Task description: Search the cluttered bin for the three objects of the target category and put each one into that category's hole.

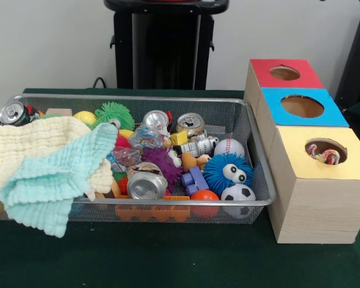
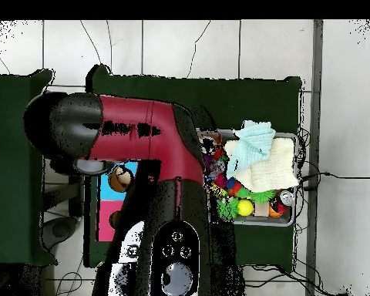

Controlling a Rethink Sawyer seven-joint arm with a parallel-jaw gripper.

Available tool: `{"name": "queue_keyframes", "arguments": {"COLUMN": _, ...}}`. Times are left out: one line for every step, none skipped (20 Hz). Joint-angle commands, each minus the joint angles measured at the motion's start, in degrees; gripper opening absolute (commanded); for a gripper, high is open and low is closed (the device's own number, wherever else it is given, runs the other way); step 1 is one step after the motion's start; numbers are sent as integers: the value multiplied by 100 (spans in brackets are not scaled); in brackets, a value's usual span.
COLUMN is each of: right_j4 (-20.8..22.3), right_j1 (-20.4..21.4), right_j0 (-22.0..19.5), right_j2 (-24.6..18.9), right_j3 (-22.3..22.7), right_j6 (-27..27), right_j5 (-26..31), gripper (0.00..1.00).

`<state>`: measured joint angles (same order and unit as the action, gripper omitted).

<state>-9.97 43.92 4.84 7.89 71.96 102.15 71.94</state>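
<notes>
**Bin full, arm drawn back over the boxes**

At the left of the front view, a cream cloth [image 1: 30, 150] and a mint cloth [image 1: 60, 180] hang over the rim of the wire mesh bin [image 1: 261, 180], covering its left third. A crushed can [image 1: 13, 113] lies at the far left corner behind them. Moving right, the open part of the bin is packed: a green spiky ball [image 1: 114, 112] and a yellow ball [image 1: 84, 117] at the back, two upright cans [image 1: 156, 120] [image 1: 191, 125] beside them, a large can [image 1: 146, 181] lying near the front wall, a purple spiky toy [image 1: 162, 162], a blue block [image 1: 195, 180], an orange ball [image 1: 204, 196], a blue fuzzy ball with eyes [image 1: 228, 173], a baseball [image 1: 229, 147] and a small football [image 1: 238, 193] against the right wall. Things touch or overlap almost everywhere; little bare mesh shows.

Just right of the bin stand three wooden boxes in a row: the red-topped box [image 1: 285, 73] farthest, the blue-topped box [image 1: 303, 107] in the middle, the yellow-topped box [image 1: 324, 153] nearest. Each has a round hole; something red and white shows inside the yellow one's hole. Green table [image 1: 168, 258] lies bare in front.

In the overhead view the red and black arm [image 2: 149, 139] stretches across above the boxes, covering the end of the bin [image 2: 294, 139] next to them. The gripper cannot be made out in either view, so I cannot tell how its fingers stand.
</notes>
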Motion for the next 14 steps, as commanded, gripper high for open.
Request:
{"name": "queue_keyframes", "arguments": {"right_j4": -12, "right_j1": -197, "right_j0": -245, "right_j2": -460, "right_j3": 793, "right_j6": 291, "right_j5": -656, "gripper": 100}}
{"name": "queue_keyframes", "arguments": {"right_j4": -6, "right_j1": -187, "right_j0": -247, "right_j2": -454, "right_j3": 832, "right_j6": 288, "right_j5": -700, "gripper": 100}}
{"name": "queue_keyframes", "arguments": {"right_j4": 0, "right_j1": -165, "right_j0": -249, "right_j2": -453, "right_j3": 871, "right_j6": 273, "right_j5": -765, "gripper": 100}}
{"name": "queue_keyframes", "arguments": {"right_j4": 6, "right_j1": -152, "right_j0": -243, "right_j2": -444, "right_j3": 891, "right_j6": 289, "right_j5": -778, "gripper": 100}}
{"name": "queue_keyframes", "arguments": {"right_j4": 16, "right_j1": -143, "right_j0": -256, "right_j2": -447, "right_j3": 930, "right_j6": 264, "right_j5": -838, "gripper": 100}}
{"name": "queue_keyframes", "arguments": {"right_j4": 20, "right_j1": -140, "right_j0": -255, "right_j2": -444, "right_j3": 937, "right_j6": 277, "right_j5": -840, "gripper": 100}}
{"name": "queue_keyframes", "arguments": {"right_j4": 28, "right_j1": -144, "right_j0": -267, "right_j2": -446, "right_j3": 958, "right_j6": 264, "right_j5": -877, "gripper": 100}}
{"name": "queue_keyframes", "arguments": {"right_j4": 34, "right_j1": -149, "right_j0": -266, "right_j2": -445, "right_j3": 958, "right_j6": 273, "right_j5": -881, "gripper": 100}}
{"name": "queue_keyframes", "arguments": {"right_j4": 53, "right_j1": -169, "right_j0": -269, "right_j2": -450, "right_j3": 985, "right_j6": 261, "right_j5": -960, "gripper": 100}}
{"name": "queue_keyframes", "arguments": {"right_j4": 64, "right_j1": -192, "right_j0": -267, "right_j2": -452, "right_j3": 994, "right_j6": 266, "right_j5": -1008, "gripper": 100}}
{"name": "queue_keyframes", "arguments": {"right_j4": 100, "right_j1": -241, "right_j0": -257, "right_j2": -457, "right_j3": 1027, "right_j6": 262, "right_j5": -1168, "gripper": 100}}
{"name": "queue_keyframes", "arguments": {"right_j4": 118, "right_j1": -270, "right_j0": -250, "right_j2": -460, "right_j3": 1052, "right_j6": 270, "right_j5": -1270, "gripper": 100}}
{"name": "queue_keyframes", "arguments": {"right_j4": 161, "right_j1": -330, "right_j0": -236, "right_j2": -462, "right_j3": 1074, "right_j6": 282, "right_j5": -1445, "gripper": 100}}
{"name": "queue_keyframes", "arguments": {"right_j4": 184, "right_j1": -360, "right_j0": -226, "right_j2": -461, "right_j3": 1087, "right_j6": 295, "right_j5": -1538, "gripper": 100}}
